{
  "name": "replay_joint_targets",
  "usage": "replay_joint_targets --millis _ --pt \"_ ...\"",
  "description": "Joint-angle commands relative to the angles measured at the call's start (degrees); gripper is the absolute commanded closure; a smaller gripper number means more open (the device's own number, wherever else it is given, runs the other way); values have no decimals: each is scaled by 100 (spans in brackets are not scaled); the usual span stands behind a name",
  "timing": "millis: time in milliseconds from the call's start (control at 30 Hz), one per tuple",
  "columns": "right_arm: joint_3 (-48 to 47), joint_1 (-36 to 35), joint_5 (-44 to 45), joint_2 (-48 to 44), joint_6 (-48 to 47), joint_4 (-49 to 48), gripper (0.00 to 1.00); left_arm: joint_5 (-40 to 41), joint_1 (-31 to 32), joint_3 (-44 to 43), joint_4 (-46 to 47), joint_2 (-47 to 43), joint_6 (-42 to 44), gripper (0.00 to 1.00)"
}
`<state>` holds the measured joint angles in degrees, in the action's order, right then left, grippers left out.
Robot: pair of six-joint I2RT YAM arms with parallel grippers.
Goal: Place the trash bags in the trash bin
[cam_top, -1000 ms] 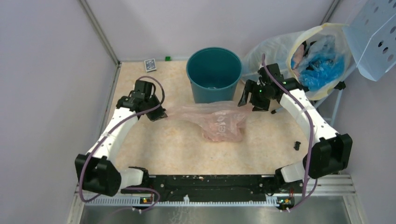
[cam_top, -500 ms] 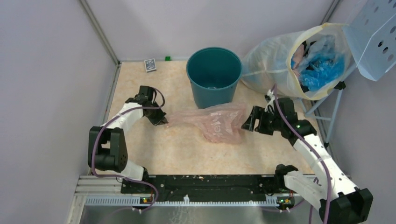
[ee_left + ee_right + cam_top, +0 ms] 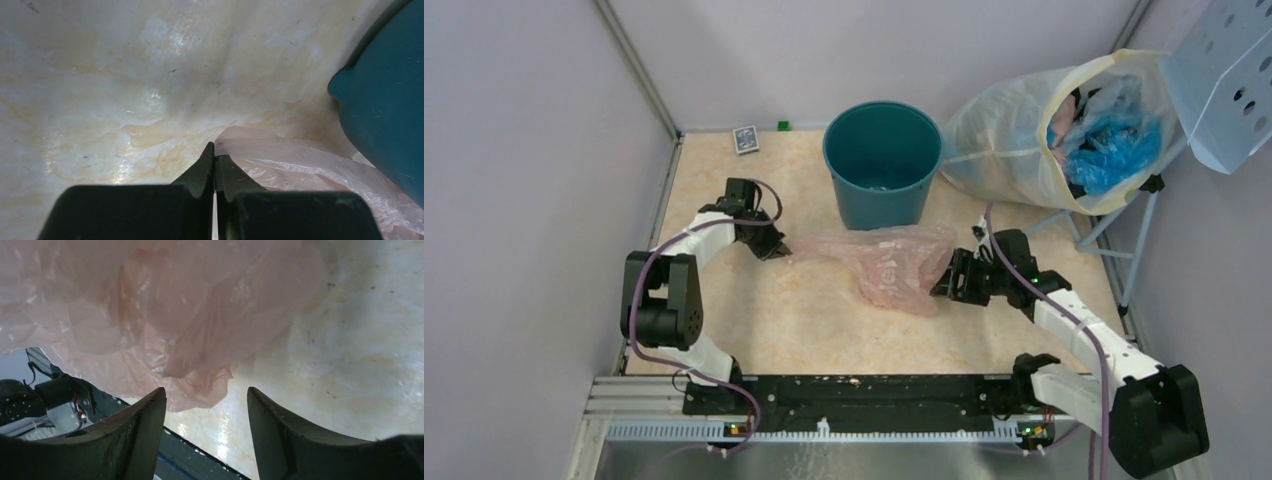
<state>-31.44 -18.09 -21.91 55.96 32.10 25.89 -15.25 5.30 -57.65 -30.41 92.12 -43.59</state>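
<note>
We see the left hand [image 3: 782, 250] grasping the thin translucent pink plastic bag [image 3: 889, 262]; right hand [image 3: 947, 283] released beside it.

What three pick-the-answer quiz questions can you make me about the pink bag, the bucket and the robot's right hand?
1. Where is the pink bag?
A. inside the bucket
B. hanging on the wall
C. lying on the table in front of the bucket

2. What colour is the bucket?
A. dark teal
B. red
C. yellow

3. How is the right hand?
A. shut tight
B. open
C. out of sight

Answers:
1 C, it lies crumpled on the tabletop, just nearer than the bucket.
2 A, its wall and rim are dark teal.
3 B, its two fingers stand apart, with the bag's edge just ahead of them.
</note>
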Motion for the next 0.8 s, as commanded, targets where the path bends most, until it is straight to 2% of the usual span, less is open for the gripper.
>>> replay_joint_targets --millis 0,100,200,267,300,333,367,400,433,500,667,767 --pt "274 -383 -321 51 -72 -1393 39 -350 -29 10 465 123 -129 98" --pt "526 -587 -319 181 117 -1912 41 -423 -29 26 582 67 -148 97" --pt "617 -603 -366 339 320 -2141 50 -553 -29 25 680 -97 -81 90" --pt "556 -604 -375 318 436 -2135 65 -829 -29 27 711 -230 103 76" --pt "504 -600 -370 291 487 -2088 77 -1111 -29 -24 664 -284 324 70" --pt "434 -600 -349 271 576 -2027 88 -1299 -20 -49 596 -369 572 61" --pt "377 -600 -367 254 689 -1996 93 -1349 2 39 626 -552 708 48" --pt "326 -597 -425 245 816 -1985 95 -1333 6 204 726 -809 753 34" --pt "256 -599 -478 240 986 -1964 97 -1268 -1 385 844 -1201 801 24" --pt "91 -604 -496 231 1379 -1778 100 -1290 -3 660 966 -1667 980 12" --pt "-659 -594 -524 222 2434 -1026 100 -1715 64 920 461 -2540 1266 6" --pt "-1087 -591 -285 190 2968 -534 100 -1780 311 1175 319 -3298 1242 2"
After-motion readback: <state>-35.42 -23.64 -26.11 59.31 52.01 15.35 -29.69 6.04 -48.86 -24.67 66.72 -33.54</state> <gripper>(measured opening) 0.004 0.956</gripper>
